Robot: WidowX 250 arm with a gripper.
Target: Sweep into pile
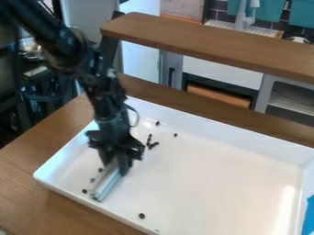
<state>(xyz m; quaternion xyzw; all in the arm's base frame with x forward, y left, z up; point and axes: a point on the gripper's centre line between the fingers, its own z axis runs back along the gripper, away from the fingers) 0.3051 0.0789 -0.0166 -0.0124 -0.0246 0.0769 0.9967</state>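
The small dark pieces (149, 144) lie on the bottom of a white tray (202, 123), in its left half. Several of them make a loose group right of the gripper (118, 166). Two single ones lie near this group, one on its far side and one to its right. Three more are in a broken line on the left side of a pale, shiny bar (107, 184), and another lies alone toward the near wall of the tray.

The gripper is closed around the far end of this bar, in the left part of the tray. The bar is slanted, with its free end toward the near left; if it touches the bottom, I cannot tell. The black arm (92, 75) comes from the upper left.

The tray stands on a brown wooden desk (36, 167). Behind it, a raised wooden board (202, 39) goes across to the right. A blue thing (309, 215) is at the right edge, in the near part. Farther back there are grey cabinet frames (264, 94) and teal cloths (264, 11).
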